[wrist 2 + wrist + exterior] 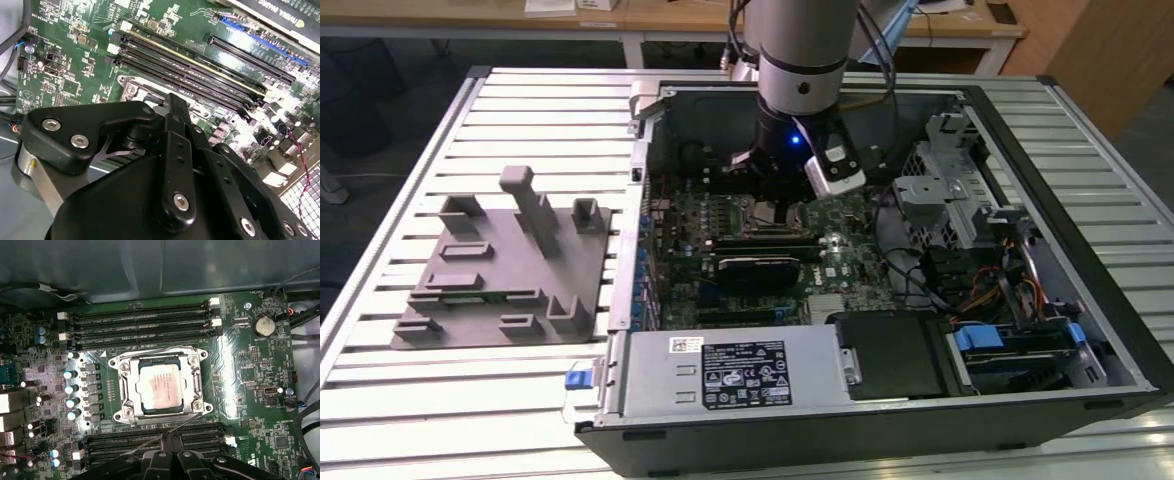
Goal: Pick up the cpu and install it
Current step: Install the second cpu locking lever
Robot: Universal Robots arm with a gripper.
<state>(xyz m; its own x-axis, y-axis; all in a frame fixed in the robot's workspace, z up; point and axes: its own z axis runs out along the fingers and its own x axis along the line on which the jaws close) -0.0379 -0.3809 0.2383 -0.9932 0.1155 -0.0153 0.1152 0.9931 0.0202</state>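
The cpu (159, 388) is a small silvery square lying flat inside the metal-framed socket (124, 390) on the green motherboard (240, 365). In the first wrist view my gripper (170, 441) hangs above the memory slots beside the socket, apart from the cpu, its dark fingers together with nothing between them. The second wrist view shows the gripper (173, 107) and its black linkages over a corner of the socket (131, 89). In the exterior view the arm reaches down into the open computer case (640, 140), the gripper (774, 198) just over the socket (767, 214).
A grey fixture plate (500, 275) with upright posts lies on the slatted table at the exterior view's left. Inside the case, a graphics card (761, 270), a power supply (720, 370), a drive cage (947, 195) and bundled cables (987, 290) surround the socket.
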